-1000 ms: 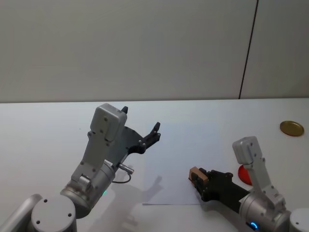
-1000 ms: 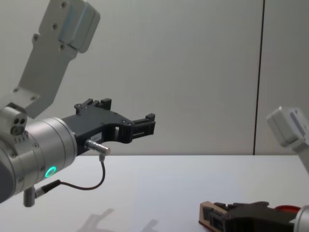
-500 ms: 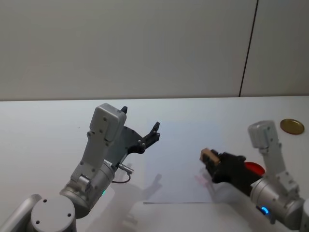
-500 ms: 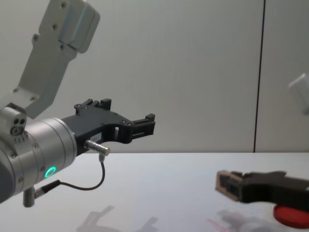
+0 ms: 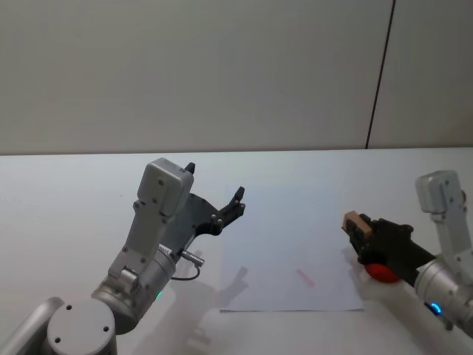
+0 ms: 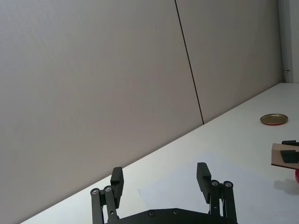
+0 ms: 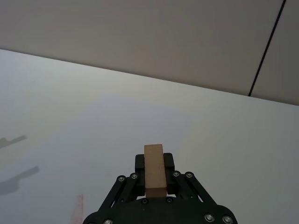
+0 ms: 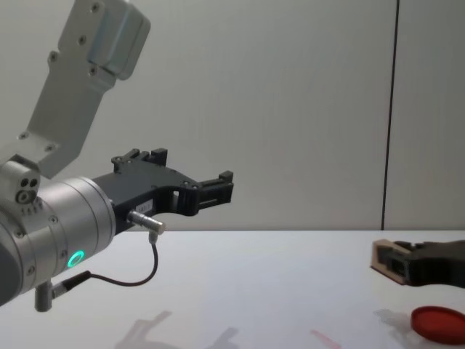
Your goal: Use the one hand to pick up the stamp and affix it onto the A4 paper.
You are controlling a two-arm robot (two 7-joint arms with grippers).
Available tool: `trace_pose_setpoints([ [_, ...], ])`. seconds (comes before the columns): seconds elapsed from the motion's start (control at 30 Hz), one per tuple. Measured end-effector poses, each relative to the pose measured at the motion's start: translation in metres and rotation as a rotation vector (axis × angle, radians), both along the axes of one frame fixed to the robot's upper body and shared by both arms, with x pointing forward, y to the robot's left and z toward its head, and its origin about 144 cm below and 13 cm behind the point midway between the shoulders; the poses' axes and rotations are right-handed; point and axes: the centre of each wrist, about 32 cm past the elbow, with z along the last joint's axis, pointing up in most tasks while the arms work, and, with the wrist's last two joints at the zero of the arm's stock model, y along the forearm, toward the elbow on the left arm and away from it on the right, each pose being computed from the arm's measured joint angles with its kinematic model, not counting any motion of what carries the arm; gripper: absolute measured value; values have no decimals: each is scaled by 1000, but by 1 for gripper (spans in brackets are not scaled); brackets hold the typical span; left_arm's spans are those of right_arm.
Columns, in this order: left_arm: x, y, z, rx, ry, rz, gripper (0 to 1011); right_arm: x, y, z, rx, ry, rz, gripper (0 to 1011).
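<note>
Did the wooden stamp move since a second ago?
Yes. The right pincer carried the stamp up off the paper and rightward, to above the red ink pad, leaving a red mark.

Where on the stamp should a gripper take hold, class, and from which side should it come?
Grip the stamp across its two long flat sides, coming in from behind one end, as the right gripper does: parallel faces suit flat fingers, and the far end stays clear.
</note>
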Motion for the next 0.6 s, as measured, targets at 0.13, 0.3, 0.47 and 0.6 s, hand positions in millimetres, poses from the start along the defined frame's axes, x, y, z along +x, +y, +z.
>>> trace_pose_setpoints([
  [0.13,0,0,0,0,0,0,993,-1,-7,-1,-10,9,-19,220],
  [0.3,0,0,0,0,0,0,993,-2,-13,-3,-20,23,-35,220],
  [0.47,0,0,0,0,0,0,993,-3,-19,-6,-30,44,-47,220],
  [0.6,0,0,0,0,0,0,993,-4,-22,-8,-35,58,-53,220],
])
